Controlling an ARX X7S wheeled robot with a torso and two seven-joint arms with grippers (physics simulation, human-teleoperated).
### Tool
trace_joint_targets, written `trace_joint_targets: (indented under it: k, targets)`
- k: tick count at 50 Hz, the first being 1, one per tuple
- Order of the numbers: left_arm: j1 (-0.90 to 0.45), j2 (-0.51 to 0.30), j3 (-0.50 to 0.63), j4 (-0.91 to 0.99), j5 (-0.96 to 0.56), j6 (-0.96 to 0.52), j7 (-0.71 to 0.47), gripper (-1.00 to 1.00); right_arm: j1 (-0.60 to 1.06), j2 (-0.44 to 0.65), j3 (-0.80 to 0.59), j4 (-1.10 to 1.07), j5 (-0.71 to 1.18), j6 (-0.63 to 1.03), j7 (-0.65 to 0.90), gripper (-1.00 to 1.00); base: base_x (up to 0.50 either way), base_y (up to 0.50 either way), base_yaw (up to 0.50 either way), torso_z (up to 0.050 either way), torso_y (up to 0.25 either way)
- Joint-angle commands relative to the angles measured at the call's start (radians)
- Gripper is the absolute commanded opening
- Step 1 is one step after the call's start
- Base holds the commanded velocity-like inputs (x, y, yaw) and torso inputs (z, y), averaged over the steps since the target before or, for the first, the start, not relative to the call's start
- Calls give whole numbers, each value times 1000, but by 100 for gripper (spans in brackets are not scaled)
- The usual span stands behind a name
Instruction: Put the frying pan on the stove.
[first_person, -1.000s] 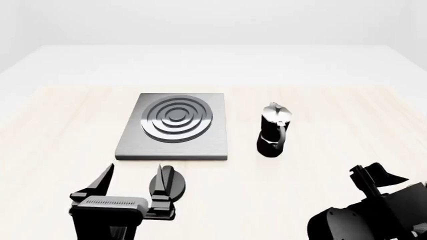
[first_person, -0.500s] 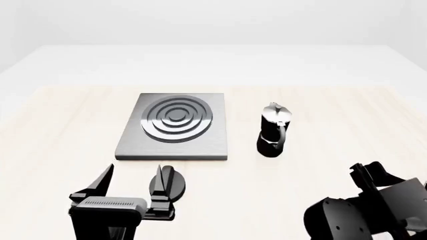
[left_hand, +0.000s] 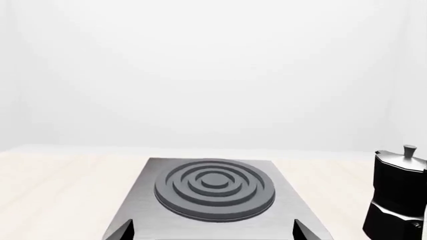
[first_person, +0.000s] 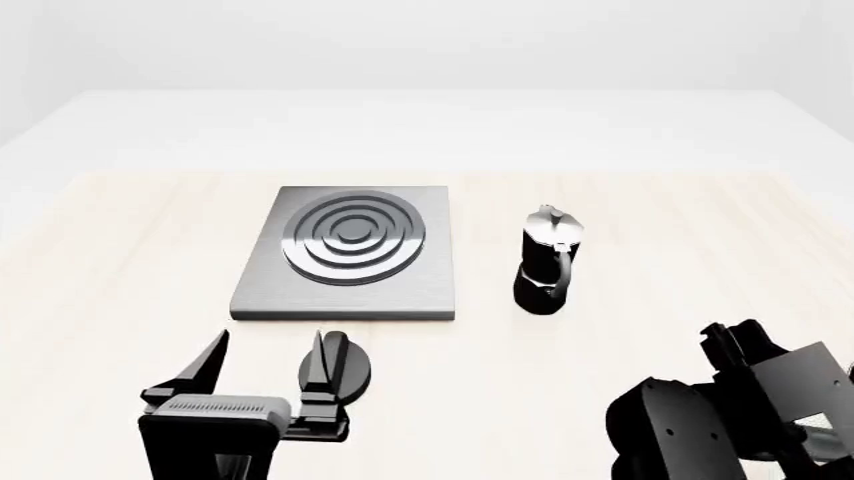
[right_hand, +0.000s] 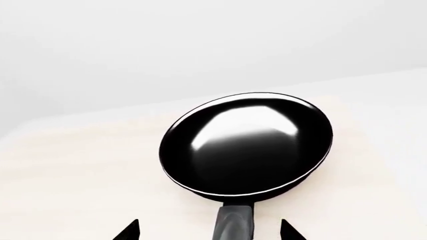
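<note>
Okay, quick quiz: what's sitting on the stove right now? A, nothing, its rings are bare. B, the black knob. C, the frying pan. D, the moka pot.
A: the stove shows its concentric rings uncovered in the head view, the moka pot stands beside it on the table, the black knob lies in front of it, and the frying pan appears only in the right wrist view, lying on the table.

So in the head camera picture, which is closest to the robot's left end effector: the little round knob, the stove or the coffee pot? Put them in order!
From the left end effector:
1. Knob, right beside its right finger.
2. Stove, just ahead.
3. Moka pot, ahead and off to the right.
</note>
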Motion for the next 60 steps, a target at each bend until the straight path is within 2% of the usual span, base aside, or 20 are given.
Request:
trace_joint_targets:
  k: [1,60]
  targets:
    - [-2,-1,2,-18,-7,16,4,100,19,8,2,53,8,-12,4,100,0,0,0,0,0]
    - [-9,-11,13,-50,-30,49,-1,100,-7,19,66,203,140,-95,-51,100,0,0,0,0,0]
